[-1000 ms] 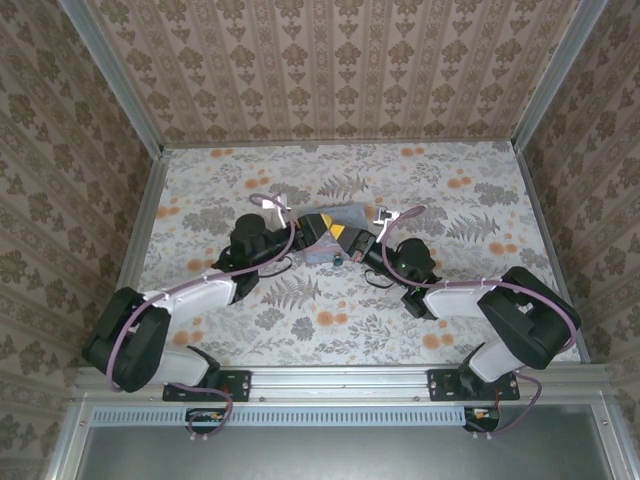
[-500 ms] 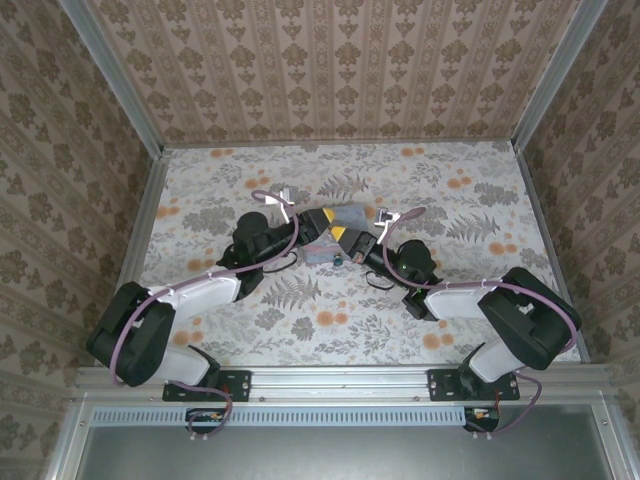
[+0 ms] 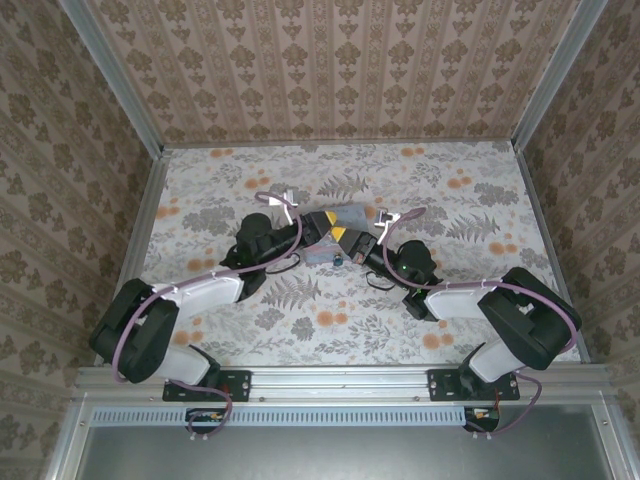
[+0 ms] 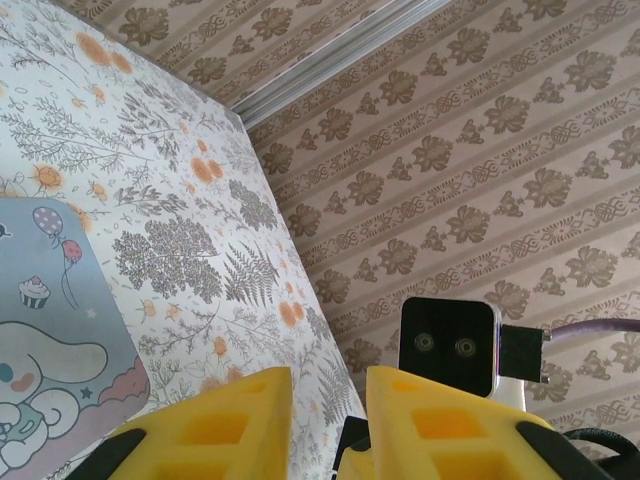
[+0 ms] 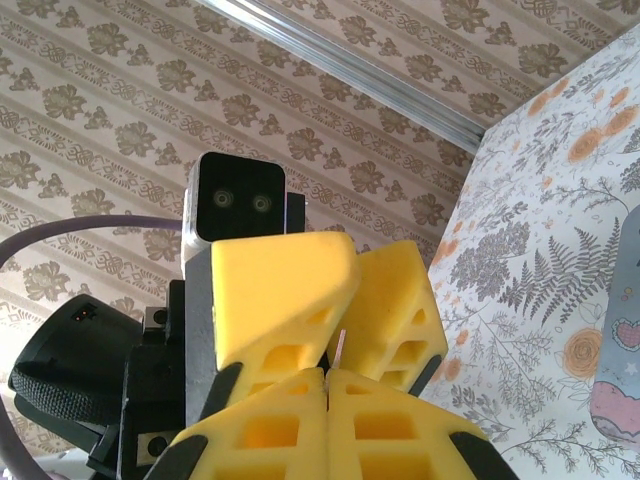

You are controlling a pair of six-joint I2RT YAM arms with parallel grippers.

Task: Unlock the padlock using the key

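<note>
The padlock (image 3: 339,261) is lying just beside the meeting fingertips, on their near side. The right gripper (image 5: 327,375) is clenching; the left gripper (image 4: 328,382) is showing a narrow, empty gap.

There are two grippers, the left gripper (image 4: 328,388) and the right gripper (image 5: 326,374), one cartoon-print tin (image 4: 50,300) and one tiny padlock (image 3: 339,260).

Overhead view: the padlock (image 3: 338,260) is a bluish speck between the two arms' tips. Its shackle is too small to tell open from closed. The arms' tips hide most of the tin (image 3: 350,213).

Left wrist view: the tin is cut off by the left and bottom edges. The left gripper (image 4: 328,385) fingers run off the bottom edge, so the lower gap is hidden.

Right wrist view: the right gripper (image 5: 326,382) fingers are cut off at the bottom. A thin pale sliver (image 5: 339,352) sits above their seam, and whether it is the key cannot be told.
</note>
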